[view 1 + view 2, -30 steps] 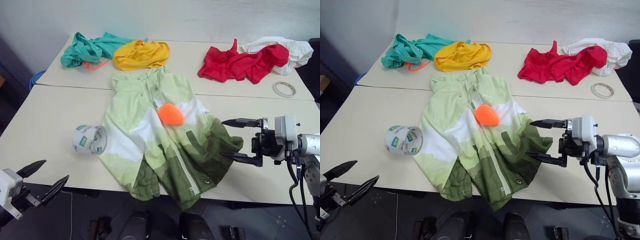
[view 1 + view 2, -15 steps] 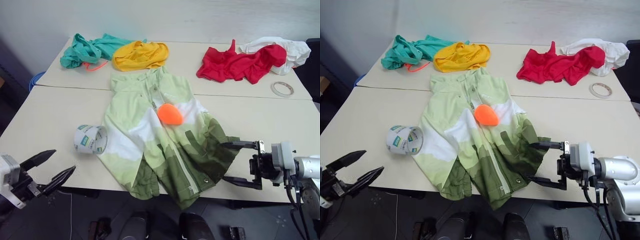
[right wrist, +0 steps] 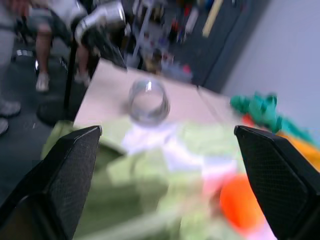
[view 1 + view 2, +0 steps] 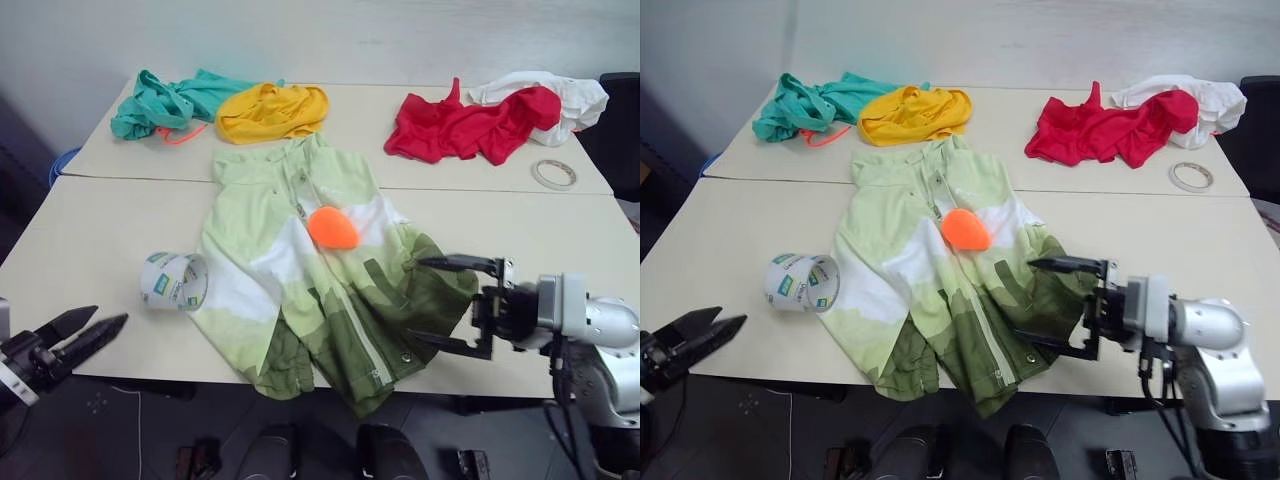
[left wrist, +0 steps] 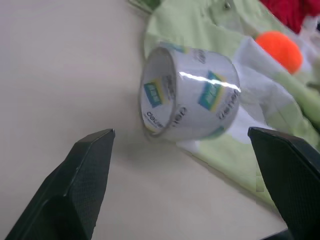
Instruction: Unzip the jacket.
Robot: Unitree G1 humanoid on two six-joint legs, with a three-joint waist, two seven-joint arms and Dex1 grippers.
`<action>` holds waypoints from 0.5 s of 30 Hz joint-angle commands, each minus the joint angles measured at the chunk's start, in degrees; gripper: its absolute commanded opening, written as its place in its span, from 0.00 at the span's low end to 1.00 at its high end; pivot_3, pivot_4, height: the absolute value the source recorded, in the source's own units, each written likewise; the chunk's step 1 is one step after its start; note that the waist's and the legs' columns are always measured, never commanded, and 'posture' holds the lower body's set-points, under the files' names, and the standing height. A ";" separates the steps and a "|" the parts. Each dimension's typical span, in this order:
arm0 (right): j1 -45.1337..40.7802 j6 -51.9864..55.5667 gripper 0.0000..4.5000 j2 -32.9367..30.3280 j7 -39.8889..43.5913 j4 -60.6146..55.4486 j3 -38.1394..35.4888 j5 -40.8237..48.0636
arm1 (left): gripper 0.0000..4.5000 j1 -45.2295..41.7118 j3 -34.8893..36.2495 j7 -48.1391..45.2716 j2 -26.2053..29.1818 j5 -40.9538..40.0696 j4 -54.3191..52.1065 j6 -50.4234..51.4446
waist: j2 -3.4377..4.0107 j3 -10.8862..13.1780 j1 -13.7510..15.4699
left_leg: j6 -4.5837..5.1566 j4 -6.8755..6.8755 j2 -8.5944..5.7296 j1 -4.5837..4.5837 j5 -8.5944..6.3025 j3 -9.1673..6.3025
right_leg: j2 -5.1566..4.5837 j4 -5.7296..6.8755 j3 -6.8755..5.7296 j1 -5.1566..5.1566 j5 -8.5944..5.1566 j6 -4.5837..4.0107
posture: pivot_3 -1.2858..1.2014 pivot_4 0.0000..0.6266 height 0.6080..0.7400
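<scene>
One pale green, white and dark olive banded jacket (image 4: 325,270) lies flat mid-table, collar away, hem at the near edge. Both the left gripper (image 4: 78,335) and right gripper (image 4: 455,302) stand apart, empty.

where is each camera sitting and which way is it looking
Head eyes: look forward and down at the table with the jacket; both arms show, right tool open at its edge.
Left wrist: low at the table's near edge, facing the tape roll; its open fingers show.
Right wrist: looks leftward across the jacket; own fingers show.
Shared: both wrist views catch the tape roll and the orange pull.
</scene>
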 commanded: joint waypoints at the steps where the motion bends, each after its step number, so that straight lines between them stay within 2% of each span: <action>1: -2.50 1.08 0.98 0.91 -0.69 -2.44 2.50 1.24 | 1.00 -9.05 -5.35 1.42 1.46 0.22 5.84 2.06 | -0.04 -0.02 0.52 | -0.02 0.02 -0.03 0.00 0.00 -0.01 | -0.01 0.01 -0.02 0.00 0.00 0.00 | 0.52 0.24 1.00; 6: -4.56 0.18 0.98 1.25 0.13 0.66 3.58 0.13 | 1.00 -20.72 -15.99 -2.14 1.69 3.32 11.71 4.70 | -0.15 -0.07 0.48 | 0.09 0.03 -0.15 -0.03 0.01 0.06 | -0.02 0.31 -0.02 -0.03 0.00 0.00 | 0.52 0.24 1.00; 9: -3.61 -0.18 1.00 1.32 -0.14 1.26 3.28 -0.42 | 0.87 -24.69 -19.79 -4.16 2.05 4.97 14.12 5.65 | -0.15 -0.07 0.33 | 0.11 0.05 -0.20 -0.05 0.02 0.09 | -0.02 0.43 -0.03 -0.09 0.01 0.01 | 0.52 0.24 1.00; 15: -2.08 -2.57 1.00 1.99 -3.25 2.85 1.49 -3.14 | 0.42 -28.39 -20.39 -6.45 2.47 4.09 15.38 9.13 | -0.16 -0.07 -1.04 | 0.10 0.04 -0.10 -0.03 0.04 0.35 | 0.05 0.52 -0.24 -0.20 0.00 0.02 | 0.52 0.24 1.00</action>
